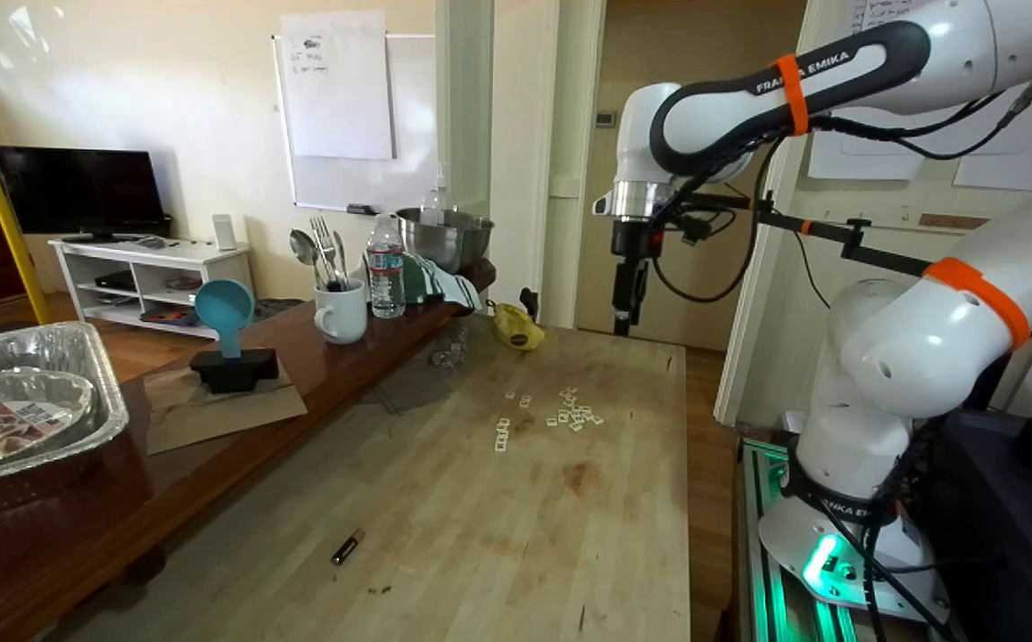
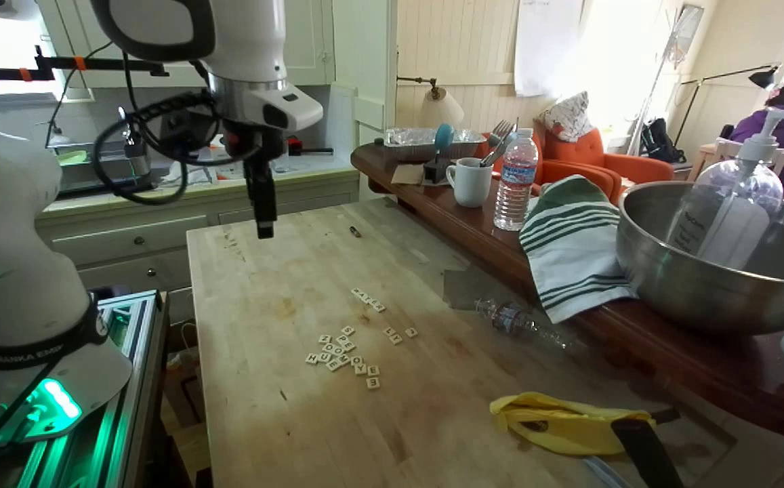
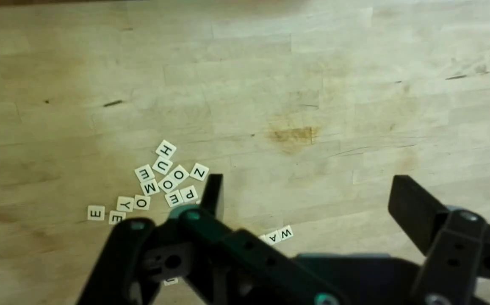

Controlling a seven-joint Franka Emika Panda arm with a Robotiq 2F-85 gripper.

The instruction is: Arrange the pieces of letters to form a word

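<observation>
The letter pieces are small cream tiles lying flat on the light wood table. A loose cluster of letter tiles (image 2: 338, 350) shows in both exterior views (image 1: 576, 415) and, left of the jaws, in the wrist view (image 3: 168, 184). A straight row of letter tiles (image 2: 368, 299), apparently reading WATER, also shows in an exterior view (image 1: 502, 435). In the wrist view, the row's W and A (image 3: 279, 234) show; the rest is behind the gripper. A few loose tiles (image 2: 396, 339) lie between row and cluster. My gripper (image 3: 306, 178) is open and empty, high above the table (image 1: 624, 323) (image 2: 265, 230).
A battery (image 1: 348, 547) lies on the table. A yellow object (image 2: 561, 423) and a lying plastic bottle (image 2: 517, 322) are near the raised dark wood ledge. The ledge holds a mug (image 1: 342, 312), an upright bottle (image 1: 386, 267), a towel (image 2: 571, 251) and a metal bowl (image 2: 724, 291).
</observation>
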